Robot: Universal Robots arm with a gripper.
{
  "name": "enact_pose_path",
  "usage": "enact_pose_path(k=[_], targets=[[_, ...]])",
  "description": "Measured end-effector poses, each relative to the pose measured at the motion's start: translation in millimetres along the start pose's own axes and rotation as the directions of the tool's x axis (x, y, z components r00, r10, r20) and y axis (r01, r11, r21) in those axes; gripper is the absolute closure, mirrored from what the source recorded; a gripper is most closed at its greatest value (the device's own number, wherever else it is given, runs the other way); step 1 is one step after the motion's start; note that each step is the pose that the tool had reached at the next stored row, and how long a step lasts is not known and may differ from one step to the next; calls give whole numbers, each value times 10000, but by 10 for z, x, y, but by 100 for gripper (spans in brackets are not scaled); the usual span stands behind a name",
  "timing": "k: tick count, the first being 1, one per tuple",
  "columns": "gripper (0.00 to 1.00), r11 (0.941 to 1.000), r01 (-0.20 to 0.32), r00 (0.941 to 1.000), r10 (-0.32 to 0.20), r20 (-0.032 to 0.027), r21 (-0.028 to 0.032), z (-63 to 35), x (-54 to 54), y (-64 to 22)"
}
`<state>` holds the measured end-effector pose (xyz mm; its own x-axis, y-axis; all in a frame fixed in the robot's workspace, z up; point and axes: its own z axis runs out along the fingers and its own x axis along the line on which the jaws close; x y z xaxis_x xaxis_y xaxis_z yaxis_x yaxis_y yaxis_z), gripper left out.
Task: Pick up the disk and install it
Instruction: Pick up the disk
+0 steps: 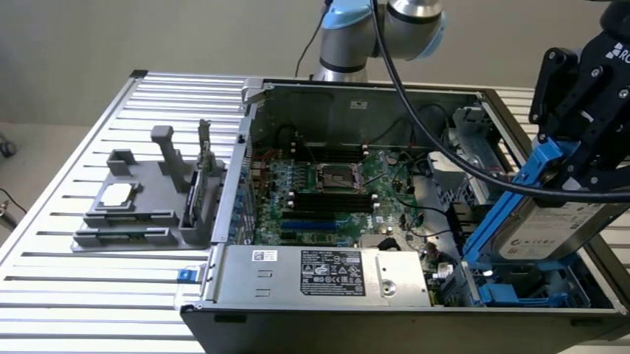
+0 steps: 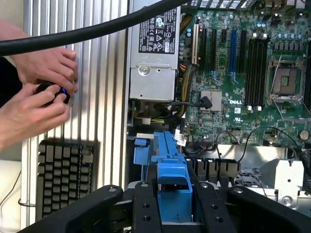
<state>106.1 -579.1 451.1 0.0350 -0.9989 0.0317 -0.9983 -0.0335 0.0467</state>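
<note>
well, counting first: one disk (image 1: 551, 225), one gripper (image 1: 566, 166), one open computer case (image 1: 325, 110), one silver power supply box (image 1: 330, 273), one motherboard (image 1: 325, 192), one gray tray (image 1: 147, 214) with one small square chip (image 1: 116, 195) on it, and one thick black cable (image 2: 87, 31). the wrist view adds two hands, one hand (image 2: 48, 65) above the other hand (image 2: 29, 114), both closed around one small dark object (image 2: 53, 92) with a blue ring, and one keyboard (image 2: 65, 174) just beside them.

the case and the tray sit side by side on a slatted metal table (image 1: 79, 295), the tray toward the exterior view's left.

the arm (image 1: 379, 29) rises behind the case, and its black claw hangs over the case's corner at the exterior view's right. the claw is clamped on the disk's blue carrier, a finger pressing each side of the frame. the disk hangs below it, tilted, label facing outward, its lower end dipping inside the case just above a blue bracket (image 1: 517, 295) in the drive bay. it is clear of the table and well apart from the tray.
</note>
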Motion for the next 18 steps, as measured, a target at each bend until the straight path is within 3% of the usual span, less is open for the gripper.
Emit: enact_pose_path(k=[8,18], targets=[[67,9999,-102,9999,102,4,7,74,4,-161],[67,9996,-276,9996,276,13,1,79,29,-167]])
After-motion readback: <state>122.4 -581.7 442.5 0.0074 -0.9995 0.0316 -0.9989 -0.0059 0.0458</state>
